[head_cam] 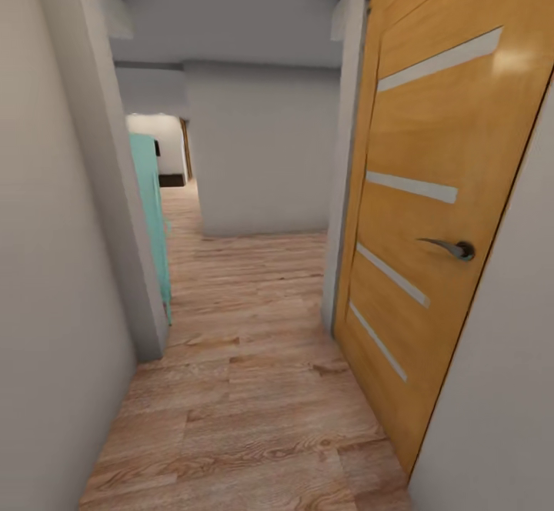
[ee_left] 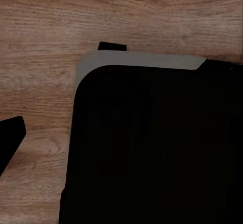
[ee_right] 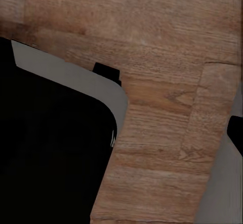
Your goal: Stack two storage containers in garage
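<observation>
the head view looks down a narrow hallway with a light wood-plank floor [head_cam: 246, 388] running from the lower edge up to the middle of the frame. plain grey-white walls [head_cam: 46, 265] close in at the left and the far right, and a block of wall [head_cam: 261, 149] stands across the centre. a tall honey-coloured door [head_cam: 431, 211] fills the right side, shut, crossed by pale slanting strips, with a dark lever handle [head_cam: 450, 246] at its right-middle. at the left-middle a teal panel [head_cam: 150, 211] shows edge-on behind the wall corner, cut off so that what it is cannot be made out. beyond it, in the upper left, an opening shows a bright wall and a dark low shape, too small to identify.

the left wrist view looks down on the same planks, with a large black body with a grey rim [ee_left: 136, 61] across the lower right of the frame. a dark tip [ee_left: 10, 138] juts in at the left edge; it may be a finger of the left pincer, but how far it stands apart cannot be told.

the right wrist view shows the black, grey-rimmed body [ee_right: 76, 75] at the left, planks in the centre, and a grey strip down the right edge. a dark shape [ee_right: 236, 130] pokes in at the right-middle; the right pincer's spread cannot be told either.

no orange-red bin appears in these views, so where the containers are cannot be told.
</observation>
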{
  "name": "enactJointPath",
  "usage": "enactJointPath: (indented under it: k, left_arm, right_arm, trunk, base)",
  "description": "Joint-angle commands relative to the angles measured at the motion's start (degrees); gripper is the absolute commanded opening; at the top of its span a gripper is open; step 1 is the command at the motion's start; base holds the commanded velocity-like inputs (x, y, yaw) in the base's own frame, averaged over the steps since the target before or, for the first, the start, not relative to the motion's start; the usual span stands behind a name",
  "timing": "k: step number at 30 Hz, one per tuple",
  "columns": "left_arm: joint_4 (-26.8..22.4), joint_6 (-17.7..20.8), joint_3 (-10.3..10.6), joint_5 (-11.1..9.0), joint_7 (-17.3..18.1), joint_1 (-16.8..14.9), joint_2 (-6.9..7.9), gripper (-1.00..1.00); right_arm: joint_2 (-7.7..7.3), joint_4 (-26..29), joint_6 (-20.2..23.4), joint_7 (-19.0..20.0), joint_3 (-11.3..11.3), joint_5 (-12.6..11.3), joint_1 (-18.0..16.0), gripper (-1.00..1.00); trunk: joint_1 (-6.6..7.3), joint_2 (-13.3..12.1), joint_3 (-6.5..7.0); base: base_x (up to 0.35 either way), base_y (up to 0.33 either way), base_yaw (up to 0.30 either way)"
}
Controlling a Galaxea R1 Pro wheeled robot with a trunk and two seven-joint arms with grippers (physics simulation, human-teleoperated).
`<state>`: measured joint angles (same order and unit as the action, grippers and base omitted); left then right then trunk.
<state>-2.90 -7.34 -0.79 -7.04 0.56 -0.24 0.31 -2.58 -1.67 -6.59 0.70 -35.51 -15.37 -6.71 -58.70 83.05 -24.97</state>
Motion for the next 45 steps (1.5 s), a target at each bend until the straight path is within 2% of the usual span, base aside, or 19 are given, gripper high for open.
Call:
enactJointPath:
  k: [1,13,45]
  left_arm:
    - [0.0,-0.1,0.0,-0.4,0.1,0.0,-0.01,1.0]
    - [0.1,-0.1,0.0,-0.4,0.1,0.0,0.03,1.0]
    - [0.1,0.1,0.0,-0.5,0.1,0.0,0.04,1.0]
  right_arm:
    - [0.03,-0.2,-0.4,0.1,-0.5,-0.5,-0.1,1.0]
    - [0.02,-0.2,-0.4,0.1,-0.5,-0.5,-0.1,1.0]
    - [-0.09,-0.2,-0.4,0.0,-0.4,-0.6,-0.1,1.0]
  trunk:
    - [-0.03,0.0,-0.06]
    - [-0.03,0.0,-0.06]
    - [-0.03,0.0,-0.06]
  base:
    - [0.315,0.0,0.278]
    - [0.315,0.0,0.247]
    - [0.318,0.0,0.006]
